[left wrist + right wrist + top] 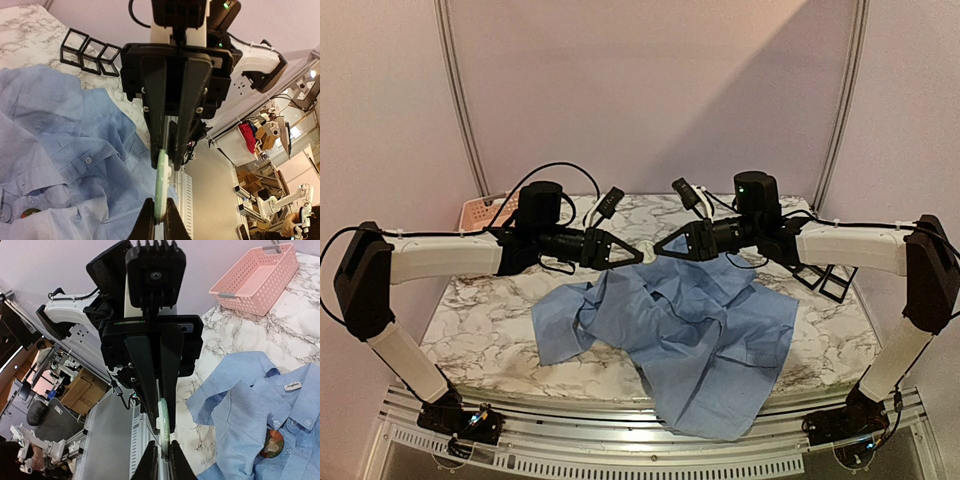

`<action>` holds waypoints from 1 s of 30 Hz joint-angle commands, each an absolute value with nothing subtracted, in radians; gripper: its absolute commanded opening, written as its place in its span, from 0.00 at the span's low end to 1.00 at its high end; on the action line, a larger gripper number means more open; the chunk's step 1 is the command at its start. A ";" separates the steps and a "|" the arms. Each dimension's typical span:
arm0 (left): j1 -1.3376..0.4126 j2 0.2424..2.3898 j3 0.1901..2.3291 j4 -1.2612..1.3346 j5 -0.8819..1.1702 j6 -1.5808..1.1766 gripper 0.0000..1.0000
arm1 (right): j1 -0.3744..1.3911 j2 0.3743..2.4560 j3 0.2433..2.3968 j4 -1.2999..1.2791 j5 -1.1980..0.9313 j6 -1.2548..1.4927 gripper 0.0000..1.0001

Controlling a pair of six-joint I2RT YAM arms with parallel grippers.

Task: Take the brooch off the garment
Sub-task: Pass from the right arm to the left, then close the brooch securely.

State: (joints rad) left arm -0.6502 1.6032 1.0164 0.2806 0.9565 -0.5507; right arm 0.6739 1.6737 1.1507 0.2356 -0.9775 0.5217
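Garment (pixel 700 330) noted: a light blue button-up shirt lying crumpled across the middle of the marble table (pixel 490 310), with its lower part hanging over the near edge.

Brooch (pixel 271 442): you will find a round orange-and-green badge on the shirt front, near the collar and close to a button.

Your left arm (pixel 440 258) and right arm (pixel 850 248) meet tip to tip above the far side of the shirt, clear of the cloth. Between them is a thin pale-green disc (pixel 162 185), seen edge-on. What it is cannot be told.

The left jaws are pressed onto one edge of this disc. The right jaws stand narrow and are opening at the opposite edge.

Writing: a small white collar label (pixel 292 385) carries dark script, too small for you to read.

Pink plastic basket (pixel 255 275): it sits at the far left corner of the table, well apart from the shirt.

Three open black cube frames (pixel 87 50) stand in a row at the far right, near the shirt's edge.
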 commanded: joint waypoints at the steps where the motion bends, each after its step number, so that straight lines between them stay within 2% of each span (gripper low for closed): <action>1: -0.635 1.590 1.001 0.306 0.947 -0.561 0.00 | 0.672 1.655 1.150 0.216 -0.966 0.523 0.14; 3: -0.630 1.589 0.996 0.326 0.948 -0.577 0.00 | 0.672 1.650 1.160 0.179 -0.949 0.504 0.20; 11: -0.612 1.595 0.985 0.381 0.951 -0.622 0.00 | 0.702 1.624 1.174 0.104 -0.853 0.440 0.55; 15: -0.611 1.592 0.983 0.385 0.952 -0.625 0.00 | 0.726 1.636 1.186 0.103 -0.805 0.433 0.66; 23: -0.611 1.593 0.980 0.394 0.954 -0.633 0.00 | 0.755 1.646 1.198 0.113 -0.724 0.417 0.69; 30: -0.611 1.595 0.979 0.400 0.959 -0.637 0.00 | 0.757 1.666 1.207 0.123 -0.722 0.426 0.62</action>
State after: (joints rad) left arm -0.6193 1.6032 0.9974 0.3786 0.9539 -0.6331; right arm 0.7525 1.6524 1.1767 0.1127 -0.7441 0.4274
